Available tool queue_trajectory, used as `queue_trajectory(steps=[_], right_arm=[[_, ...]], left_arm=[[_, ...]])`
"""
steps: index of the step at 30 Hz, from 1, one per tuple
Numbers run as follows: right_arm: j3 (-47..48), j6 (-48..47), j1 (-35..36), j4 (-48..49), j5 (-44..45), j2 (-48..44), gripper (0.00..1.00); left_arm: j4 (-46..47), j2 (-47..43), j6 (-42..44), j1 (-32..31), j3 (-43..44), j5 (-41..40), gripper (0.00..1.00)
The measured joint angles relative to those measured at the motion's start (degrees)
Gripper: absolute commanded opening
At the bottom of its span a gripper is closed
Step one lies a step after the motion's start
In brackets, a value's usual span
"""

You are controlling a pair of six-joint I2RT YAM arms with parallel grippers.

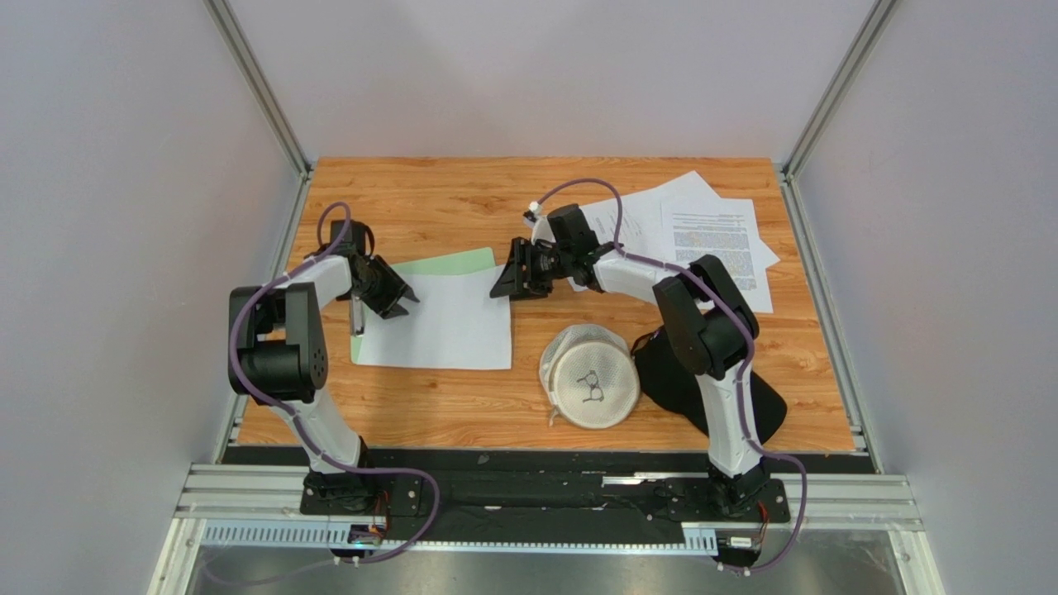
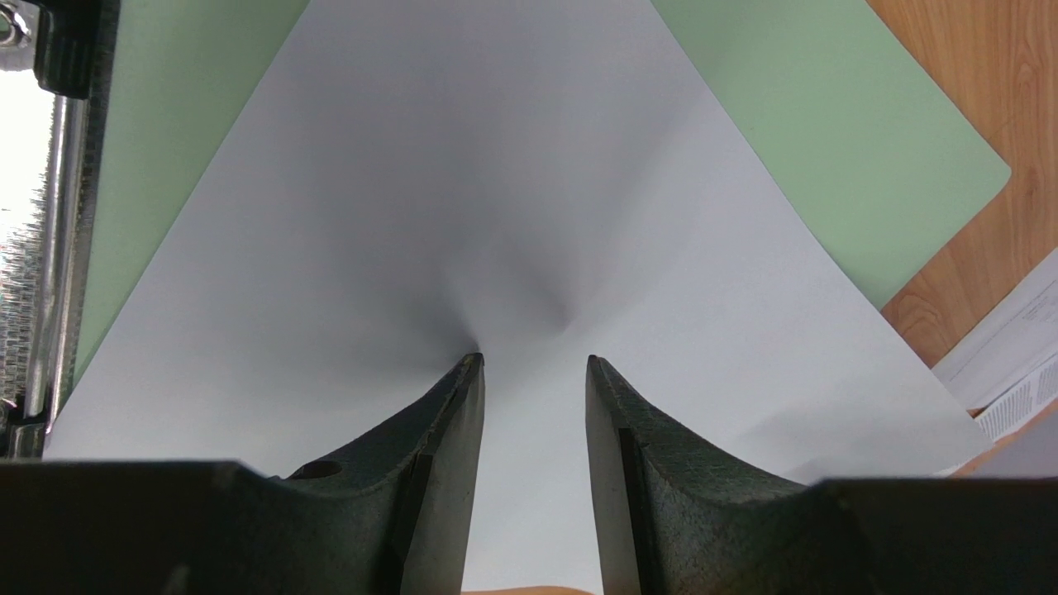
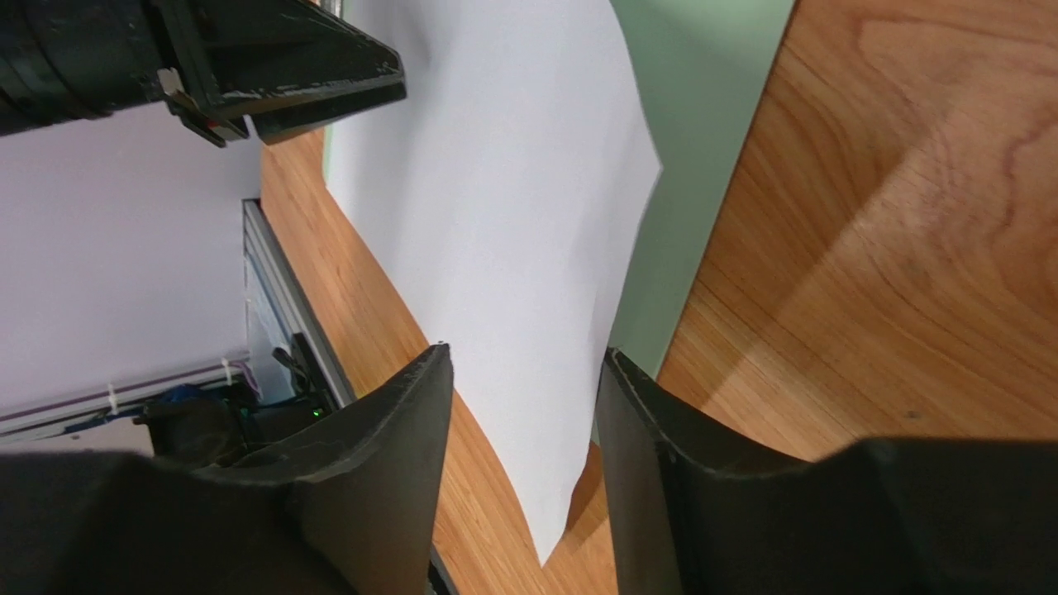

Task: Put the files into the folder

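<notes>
The light-green folder (image 1: 450, 263) lies flat at the left of the table, mostly covered by a plain white sheet (image 1: 437, 322). My left gripper (image 1: 388, 295) is at the sheet's left edge. In the left wrist view it (image 2: 534, 362) is open, tips down on the white sheet (image 2: 497, 186), with the green folder (image 2: 820, 124) showing around it. My right gripper (image 1: 513, 278) hovers at the sheet's far right corner. Its jaws (image 3: 522, 357) stand open over the sheet's (image 3: 497, 186) free corner, gripping nothing. More files (image 1: 708, 229) lie piled at the back right.
A white round mesh bag and a black cloth (image 1: 696, 391) lie near the right arm's base. The folder's metal clip (image 2: 50, 248) sits along its left short edge. Aluminium rails border the table's sides.
</notes>
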Motion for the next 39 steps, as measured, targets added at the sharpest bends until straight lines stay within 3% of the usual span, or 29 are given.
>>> queue_trajectory(steps=[4, 8, 10, 14, 20, 22, 30, 36, 39], right_arm=[[-2.0, 5.2, 0.1, 7.1, -0.1, 0.2, 0.29], [-1.7, 6.7, 0.3, 10.6, 0.2, 0.6, 0.00], [-0.3, 5.5, 0.3, 9.9, 1.1, 1.2, 0.00], [5.8, 0.0, 0.3, 5.2, 2.3, 4.2, 0.00], [13.4, -9.5, 0.1, -2.7, 1.4, 7.0, 0.00], [15.3, -11.5, -0.1, -3.8, 0.4, 8.0, 0.00], [19.3, -15.6, -0.6, -5.9, -3.3, 11.8, 0.00], [20.0, -16.3, -0.9, -6.1, -4.4, 13.3, 0.00], [20.0, -16.3, -1.1, -5.0, -4.5, 13.3, 0.00]], left_arm=[[0.5, -0.6, 0.0, -0.5, -0.5, 0.0, 0.45], [0.5, -1.8, 0.5, -1.2, -0.5, -0.3, 0.50], [0.1, -2.5, 1.6, -1.2, -0.4, -0.4, 0.60], [-3.8, -3.7, 6.9, -1.4, 2.5, -1.7, 0.70], [-12.8, -4.9, 18.3, -1.1, 12.3, -10.0, 0.65], [-14.9, -5.3, 21.8, -0.2, 13.6, -12.4, 0.58], [-20.4, -0.8, 29.8, 4.7, 15.0, -15.8, 0.67], [-21.6, 3.6, 33.5, 5.9, 17.1, -16.2, 0.64], [-21.5, 5.7, 34.7, 6.0, 17.4, -15.8, 0.57]])
